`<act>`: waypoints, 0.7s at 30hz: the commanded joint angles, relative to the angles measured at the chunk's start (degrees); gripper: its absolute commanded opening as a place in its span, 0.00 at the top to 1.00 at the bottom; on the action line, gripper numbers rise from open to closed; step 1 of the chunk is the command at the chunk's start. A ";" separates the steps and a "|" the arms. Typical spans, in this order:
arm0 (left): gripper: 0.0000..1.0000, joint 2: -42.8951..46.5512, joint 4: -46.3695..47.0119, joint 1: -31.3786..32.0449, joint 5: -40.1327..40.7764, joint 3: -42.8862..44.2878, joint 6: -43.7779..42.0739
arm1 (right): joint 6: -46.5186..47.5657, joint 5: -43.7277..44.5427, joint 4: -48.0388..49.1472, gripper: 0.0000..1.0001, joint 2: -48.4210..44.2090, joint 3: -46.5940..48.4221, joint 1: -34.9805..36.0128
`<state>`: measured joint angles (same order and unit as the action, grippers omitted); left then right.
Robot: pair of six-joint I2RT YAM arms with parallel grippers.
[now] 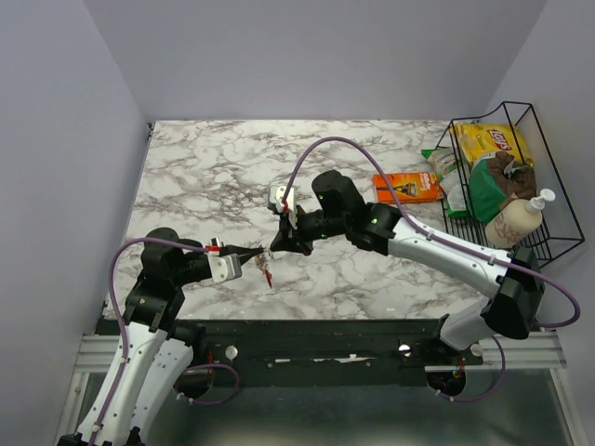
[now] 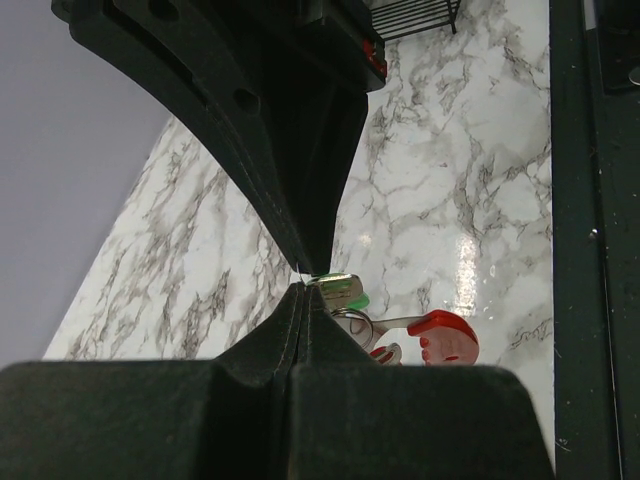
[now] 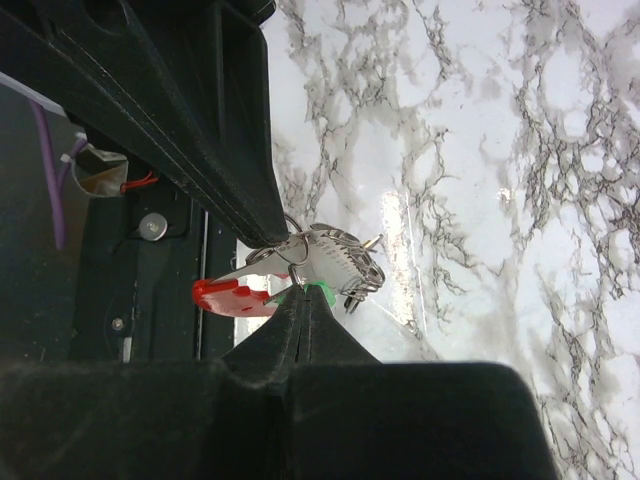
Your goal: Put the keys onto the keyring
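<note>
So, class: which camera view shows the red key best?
The left wrist view. There the red key is close and unobstructed, with its whole red head and its shaft in sight. The right wrist view shows it partly hidden, mostly just the head. The top view shows only a tiny red speck.

Glossy marbled table [image 1: 204, 167], shiny metal keys [image 3: 335, 262], smooth plastic heads

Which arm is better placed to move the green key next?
Probably right: the right tool, shut, touches the green key beside the ring. The left tool, also shut, looks set to steady the ring.
</note>
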<state>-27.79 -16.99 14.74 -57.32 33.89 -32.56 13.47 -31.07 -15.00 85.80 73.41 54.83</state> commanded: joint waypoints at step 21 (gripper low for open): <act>1.00 1.16 27.35 0.29 -0.17 -10.77 20.75 | -1.26 3.64 2.70 0.99 -4.05 -3.44 -0.07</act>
<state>-26.79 -1.15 14.76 -57.71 24.86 -19.49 12.97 -29.85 -13.80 84.66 71.26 54.81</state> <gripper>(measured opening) 0.009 0.012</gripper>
